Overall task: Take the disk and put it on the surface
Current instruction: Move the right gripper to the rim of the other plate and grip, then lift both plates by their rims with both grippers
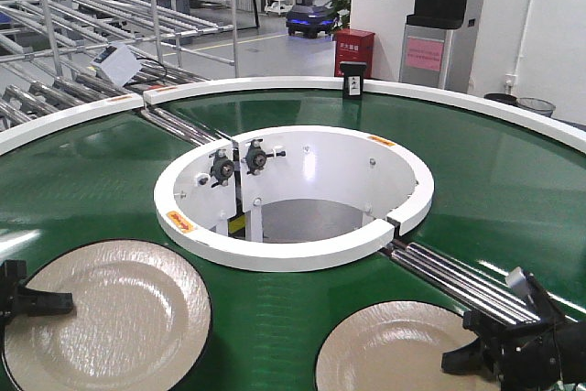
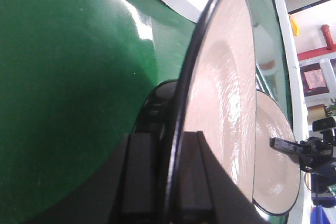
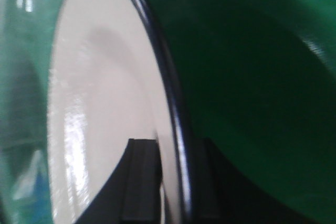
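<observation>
Left gripper (image 2: 170,184): its two black fingers (image 2: 140,182) are pressed together on the dark rim of the left disk (image 2: 220,93), one finger on the underside and one on the pale glazed face, with no gap showing in the left wrist view. In the front view this gripper reaches in from the left edge of the frame and meets the disk at its left side. Right gripper (image 3: 176,182): fingers (image 3: 142,179) straddle the rim of the right disk (image 3: 100,108). The right wrist view is blurred and a sliver of pale face shows between one finger and the rim, so it cannot be told whether they clamp it. In the front view this gripper sits at the right side of its disk. Both disks are cream plates with a black edge, lying side by side over the green belt (image 1: 513,180), near the front of the scene and well apart from each other. Whether either is touching the belt or just raised cannot be told. Beyond them stands the white inner ring (image 1: 293,249) of the belt, with steel rollers (image 1: 449,276) crossing to its right.
</observation>
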